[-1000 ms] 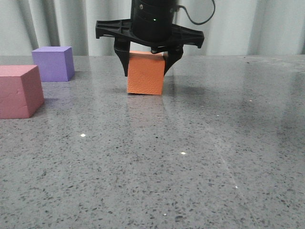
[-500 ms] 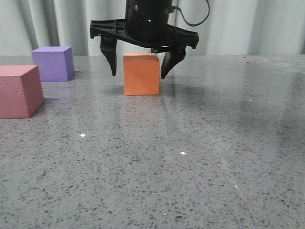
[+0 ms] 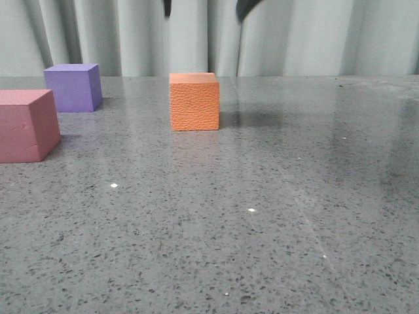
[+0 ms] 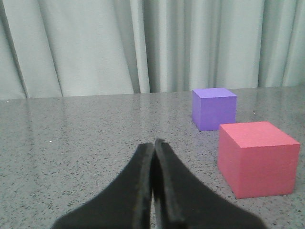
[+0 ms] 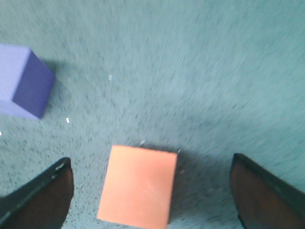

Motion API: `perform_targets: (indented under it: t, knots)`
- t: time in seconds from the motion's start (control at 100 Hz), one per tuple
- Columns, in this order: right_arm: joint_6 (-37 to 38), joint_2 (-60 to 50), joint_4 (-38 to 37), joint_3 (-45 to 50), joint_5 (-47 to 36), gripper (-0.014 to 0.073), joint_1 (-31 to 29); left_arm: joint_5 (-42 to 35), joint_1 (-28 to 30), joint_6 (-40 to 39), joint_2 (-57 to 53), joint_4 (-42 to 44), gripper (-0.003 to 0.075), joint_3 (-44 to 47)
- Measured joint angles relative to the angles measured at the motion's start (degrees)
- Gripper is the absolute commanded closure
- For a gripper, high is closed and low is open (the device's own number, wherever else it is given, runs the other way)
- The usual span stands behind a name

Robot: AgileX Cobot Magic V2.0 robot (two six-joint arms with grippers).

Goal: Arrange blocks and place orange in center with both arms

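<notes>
The orange cube point(image 3: 194, 101) stands alone on the grey table, with its pebbled face toward the front view. My right gripper point(image 3: 206, 6) is open, high above it, with only its fingertips point(image 3: 245, 8) showing at the top edge. In the right wrist view the orange cube point(image 5: 138, 191) lies below, between the wide-spread fingers point(image 5: 43, 200), untouched. The purple cube point(image 3: 73, 87) sits far left and the pink-red cube point(image 3: 26, 124) nearer left. My left gripper point(image 4: 153, 143) is shut and empty, held level above the table, with the pink-red cube point(image 4: 257, 160) and purple cube point(image 4: 214, 108) ahead to its right.
A grey speckled table point(image 3: 262, 216) with a pale curtain point(image 3: 327, 36) behind its far edge. The purple cube also shows in the right wrist view point(image 5: 24, 88), apart from the orange one.
My right gripper opened, let go of the orange cube and rose almost out of the front view. The orange cube now rests squarely on the table. The other cubes have not moved.
</notes>
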Motion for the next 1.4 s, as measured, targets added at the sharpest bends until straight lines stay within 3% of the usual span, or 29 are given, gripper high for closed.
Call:
perform_targets:
  t: [0.33,0.82,1.07,1.4]
  knots:
    - [-8.9,-13.9,-1.3,6.7,2.0,-0.0059,-8.5,0.0,0.0,0.0,0.0,0.0,0.0731,0.0]
    - [-10.2,-38.1,-1.3,41.4,-0.2,-0.0059,-24.8,0.0,0.0,0.0,0.0,0.0,0.0731,0.0]
    - [-10.2,-51.9,-1.3,53.9,1.2,-0.0059,-25.9,0.0,0.0,0.0,0.0,0.0,0.0731,0.0]
    - [-10.3,-68.8,-1.3,63.5,4.5,-0.0059,-25.9,0.0,0.0,0.0,0.0,0.0,0.0731,0.0]
